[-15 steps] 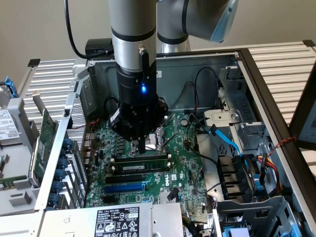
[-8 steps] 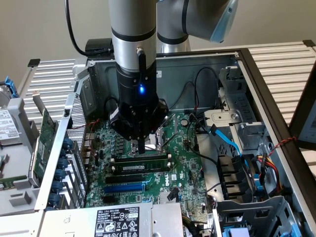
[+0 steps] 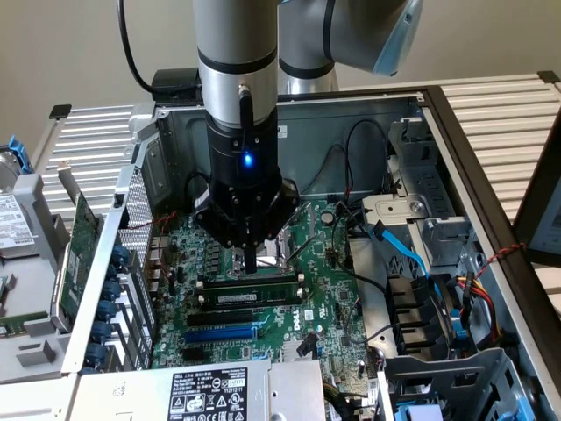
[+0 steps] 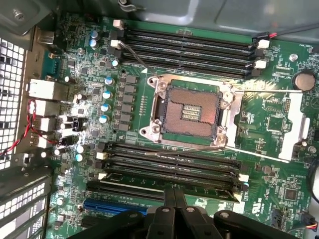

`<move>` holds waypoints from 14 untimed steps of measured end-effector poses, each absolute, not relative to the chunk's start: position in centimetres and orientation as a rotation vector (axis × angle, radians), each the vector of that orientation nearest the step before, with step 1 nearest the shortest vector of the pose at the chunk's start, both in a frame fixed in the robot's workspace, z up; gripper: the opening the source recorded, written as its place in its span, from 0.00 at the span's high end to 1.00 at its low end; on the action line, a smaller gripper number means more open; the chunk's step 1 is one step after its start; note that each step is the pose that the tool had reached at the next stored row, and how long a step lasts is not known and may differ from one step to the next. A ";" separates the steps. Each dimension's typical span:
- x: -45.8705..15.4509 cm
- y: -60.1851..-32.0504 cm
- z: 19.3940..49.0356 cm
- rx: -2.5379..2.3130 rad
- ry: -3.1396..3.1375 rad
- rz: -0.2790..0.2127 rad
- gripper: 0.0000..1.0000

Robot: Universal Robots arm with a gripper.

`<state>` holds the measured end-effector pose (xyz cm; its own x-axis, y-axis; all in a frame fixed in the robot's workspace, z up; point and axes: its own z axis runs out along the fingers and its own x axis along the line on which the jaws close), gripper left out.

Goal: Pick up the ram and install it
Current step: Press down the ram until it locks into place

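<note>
The ram (image 3: 248, 299) is a long green stick with a white label. It stands on edge in a black slot on the motherboard (image 3: 320, 303), just below the CPU socket (image 4: 192, 112). In the wrist view its thin top edge (image 4: 149, 183) runs along one of the lower slots. My gripper (image 3: 252, 261) hangs straight down over the middle of the stick. Its fingers are shut together, with the tips (image 4: 167, 195) a little above the stick's top edge. The fingers close along the stick's length rather than across it, so nothing is between them.
The open PC case (image 3: 456, 132) surrounds the board. A larger green expansion card (image 3: 81, 237) leans outside the case at the exterior view's left. A blue slot (image 3: 219, 333) and the power supply (image 3: 210, 395) lie nearer the camera. Cables and a drive cage (image 3: 421, 254) crowd the right.
</note>
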<state>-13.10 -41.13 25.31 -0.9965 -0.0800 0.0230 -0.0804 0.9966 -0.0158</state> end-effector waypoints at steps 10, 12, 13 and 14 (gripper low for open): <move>-13.1 -41.1 25.3 -0.021 -3.133 0.034 0.89; -13.1 -41.1 25.3 -0.044 -3.138 0.037 0.89; -13.1 -41.1 25.3 -0.060 -3.141 0.043 0.89; -13.1 -41.1 25.3 -0.074 -3.142 0.051 0.89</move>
